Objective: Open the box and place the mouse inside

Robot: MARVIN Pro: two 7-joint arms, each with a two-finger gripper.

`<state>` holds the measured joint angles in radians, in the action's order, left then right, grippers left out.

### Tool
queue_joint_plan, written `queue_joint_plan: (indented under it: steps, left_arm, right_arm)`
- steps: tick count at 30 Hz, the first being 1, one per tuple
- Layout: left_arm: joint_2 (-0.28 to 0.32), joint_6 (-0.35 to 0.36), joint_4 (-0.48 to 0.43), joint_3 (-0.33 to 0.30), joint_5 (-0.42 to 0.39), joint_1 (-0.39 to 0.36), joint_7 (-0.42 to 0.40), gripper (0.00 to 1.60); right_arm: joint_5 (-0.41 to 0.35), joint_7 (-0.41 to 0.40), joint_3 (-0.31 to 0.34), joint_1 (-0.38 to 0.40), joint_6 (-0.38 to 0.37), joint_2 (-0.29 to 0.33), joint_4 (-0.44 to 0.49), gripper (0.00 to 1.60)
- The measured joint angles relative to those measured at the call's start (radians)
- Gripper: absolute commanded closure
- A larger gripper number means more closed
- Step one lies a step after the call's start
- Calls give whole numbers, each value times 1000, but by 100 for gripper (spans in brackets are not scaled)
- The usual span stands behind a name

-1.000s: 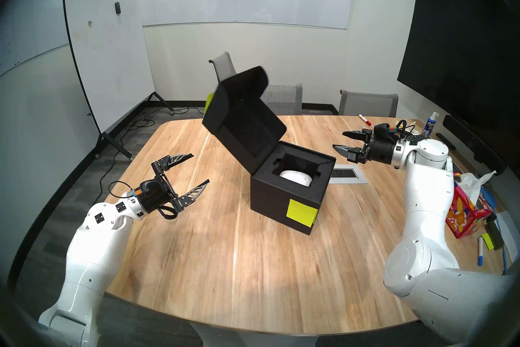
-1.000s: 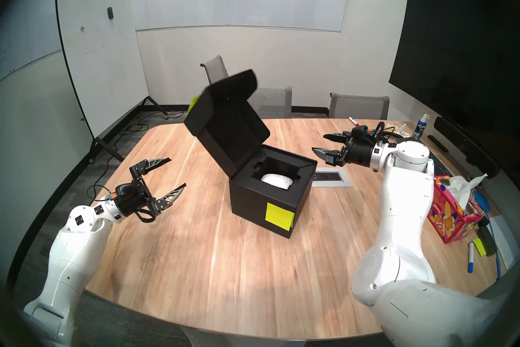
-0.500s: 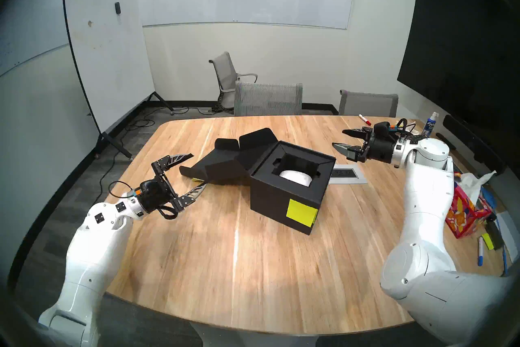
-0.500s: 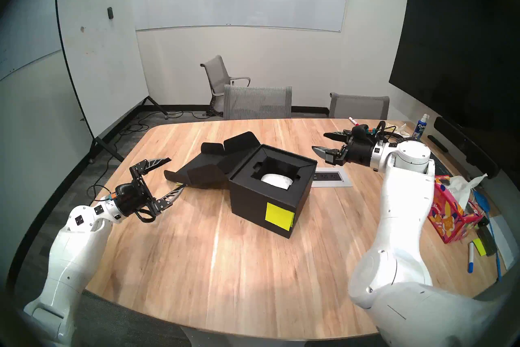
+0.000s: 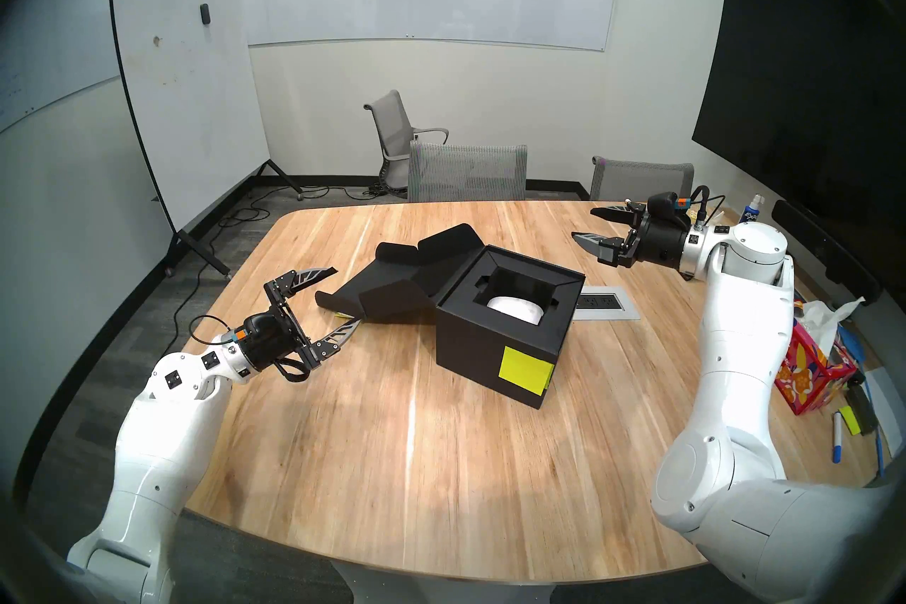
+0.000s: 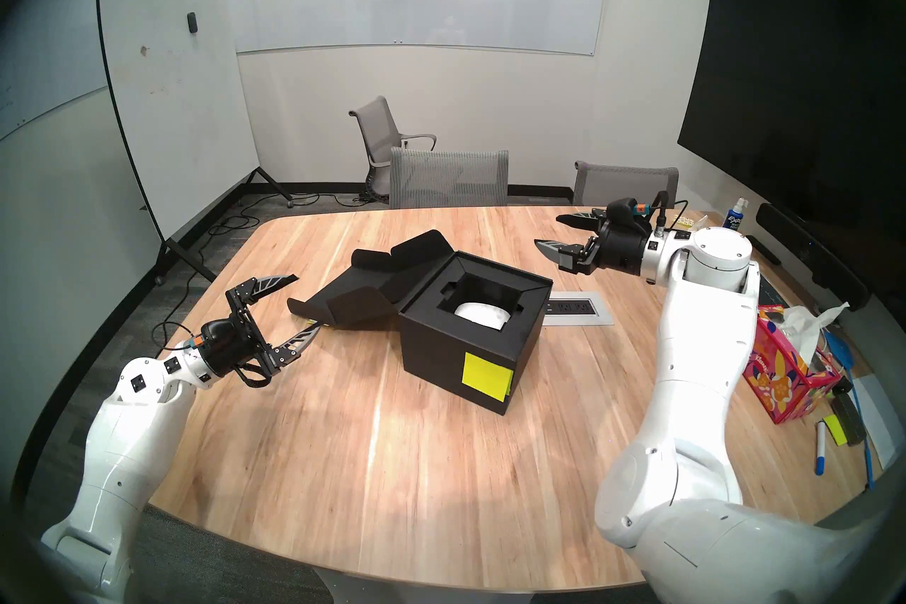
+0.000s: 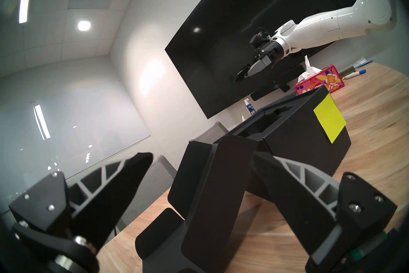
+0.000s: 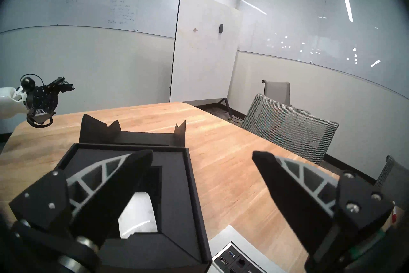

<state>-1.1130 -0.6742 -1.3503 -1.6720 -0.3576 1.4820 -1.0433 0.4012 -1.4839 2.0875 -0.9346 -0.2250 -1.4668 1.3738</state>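
Note:
The black box [image 5: 470, 345] stands mid-table with a yellow sticky note [image 5: 523, 370] on its front. Its flap lid [image 5: 392, 289] lies folded flat on the table to the left. The white mouse [image 5: 515, 309] sits in the insert's recessed well; it also shows in the right wrist view [image 8: 138, 215]. My left gripper [image 5: 349, 294] is open, and the lid's end [image 7: 212, 199] lies below its fingers, with nothing between them. My right gripper [image 5: 583, 223] is open and empty, raised behind and right of the box [image 8: 197, 199].
A power outlet panel [image 5: 605, 305] is set in the table right of the box. A red floral tissue box [image 5: 804, 375], markers and a spray bottle [image 5: 750, 212] crowd the right edge. Chairs [image 5: 468, 174] stand at the far edge, and a whiteboard [image 5: 191, 98] stands at the left.
The lid swung from standing up over the box down flat onto the table, its end landing below my left fingers. My right gripper rose and moved slightly left.

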Motion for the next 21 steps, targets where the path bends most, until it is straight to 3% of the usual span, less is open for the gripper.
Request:
queue_joint_plan:
  steps: [11,21]
  left_arm:
    - [0,0,0,0,0,0,0,0]
    - [0,0,0,0,0,0,0,0]
  right_arm:
    - [-25,0,-33,-1,-132,-29,158,0]
    - [-24,112,-58,-53,-247,-39,277,0]
